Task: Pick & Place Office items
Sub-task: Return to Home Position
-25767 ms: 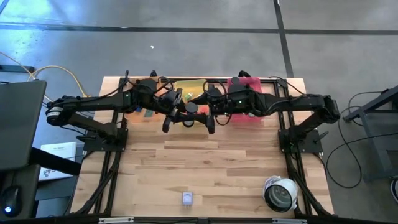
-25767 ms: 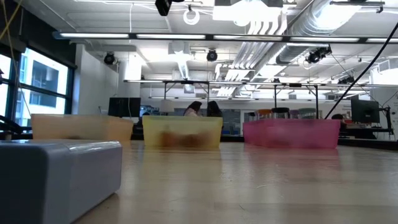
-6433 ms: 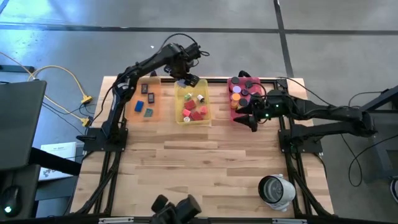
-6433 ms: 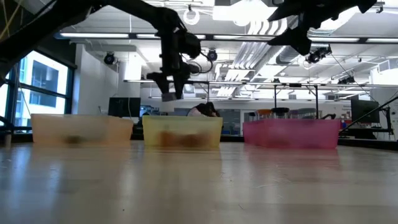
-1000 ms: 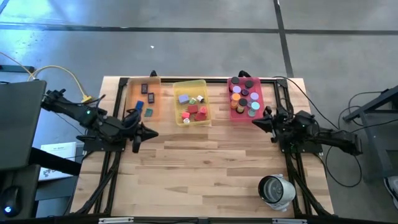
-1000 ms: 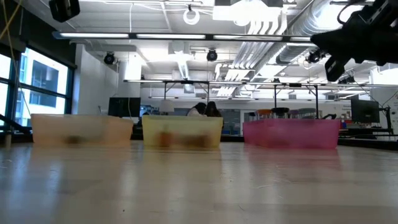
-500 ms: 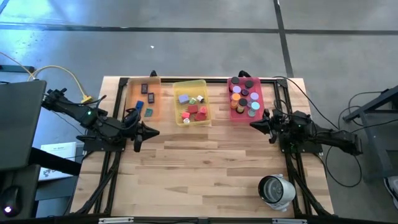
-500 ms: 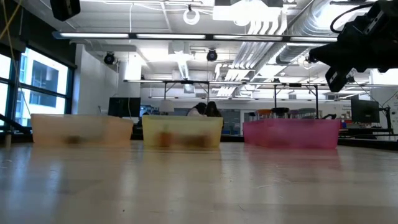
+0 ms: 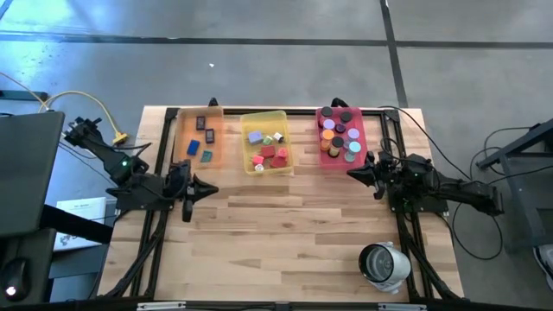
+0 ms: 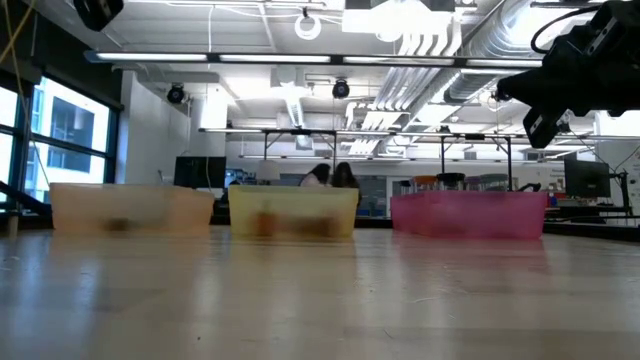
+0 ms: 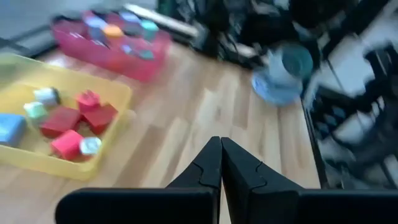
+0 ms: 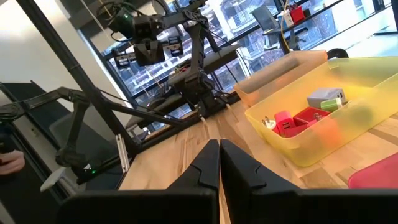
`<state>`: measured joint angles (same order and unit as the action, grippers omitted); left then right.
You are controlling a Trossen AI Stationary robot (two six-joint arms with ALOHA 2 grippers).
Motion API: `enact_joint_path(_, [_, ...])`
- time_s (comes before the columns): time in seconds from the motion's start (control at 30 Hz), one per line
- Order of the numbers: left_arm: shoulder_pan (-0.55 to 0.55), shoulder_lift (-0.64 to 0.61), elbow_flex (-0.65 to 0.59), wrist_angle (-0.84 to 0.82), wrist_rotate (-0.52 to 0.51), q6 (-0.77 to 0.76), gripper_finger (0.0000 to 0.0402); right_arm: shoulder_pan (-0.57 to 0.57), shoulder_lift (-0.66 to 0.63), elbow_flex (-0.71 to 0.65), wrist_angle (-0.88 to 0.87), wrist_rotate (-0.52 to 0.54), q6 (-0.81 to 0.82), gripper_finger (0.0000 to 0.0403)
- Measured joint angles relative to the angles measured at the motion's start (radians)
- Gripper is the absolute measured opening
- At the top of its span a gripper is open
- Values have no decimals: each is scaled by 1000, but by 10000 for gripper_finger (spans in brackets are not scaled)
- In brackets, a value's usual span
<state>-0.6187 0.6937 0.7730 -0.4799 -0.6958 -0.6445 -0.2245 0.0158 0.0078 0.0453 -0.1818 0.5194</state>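
Sitting in 3 trays (image 9: 265, 171), the office items (image 9: 268, 155) are seen beyond both claws. The left claw (image 9: 200, 187), near the orange tray (image 9: 184, 130), and the right claw (image 9: 352, 174), just beside the pink tray (image 9: 341, 162), are pinched closed with nothing held.

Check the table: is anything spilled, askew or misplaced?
Nothing stands out. All pieces lie inside the orange tray, yellow tray and pink tray, in a row along the far edge. The round device stands apart, front right. The left arm and right arm flank the table, jaws shut.
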Motion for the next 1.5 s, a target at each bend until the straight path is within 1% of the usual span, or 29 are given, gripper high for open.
enact_joint_path(0.07, [19, -6, -29, 21, 84, 42, 0, 0, 0, 0, 0, 0, 0, 2])
enact_joint_path(0.13, [47, -9, -67, 78, 199, 73, 0, 0, 0, 0, -1, 0, 0, 2])
enact_joint_path(0.23, [96, -13, -143, 163, 412, 121, 0, 0, 0, 0, -3, 0, 0, 2])
enact_joint_path(0.3, [131, -12, -193, 212, 529, 140, 0, 0, 0, -1, -3, 0, 0, 2])
enact_joint_path(0.47, [181, -40, -337, 370, 759, 159, 0, 0, 0, -1, -3, 0, 0, 2])
enact_joint_path(0.53, [185, -65, -386, 416, 823, 159, 0, 0, 0, -1, -3, 0, 0, 2])
enact_joint_path(0.67, [174, -143, -470, 446, 840, 150, 0, 0, 0, -2, -3, 0, 0, 2])
enact_joint_path(0.8, [164, -240, -539, 467, 815, 154, 0, 0, 0, -2, -4, 0, 0, 2])
enact_joint_path(1.0, [166, -397, -617, 465, 712, 188, 0, 0, 0, -2, -4, 0, 0, 2])
enact_joint_path(1.1, [165, -455, -635, 463, 721, 225, 0, 0, 0, -2, -4, 0, 0, 2])
enact_joint_path(1.23, [165, -494, -642, 458, 718, 276, 0, 0, 0, -2, -4, 0, 0, 2])
enact_joint_path(1.4, [165, -504, -675, 462, 684, 298, 0, 0, 0, -2, -4, 0, 0, 2])
enact_joint_path(1.5, [165, -503, -732, 481, 619, 255, 0, 0, 0, -2, -4, 0, 0, 2])
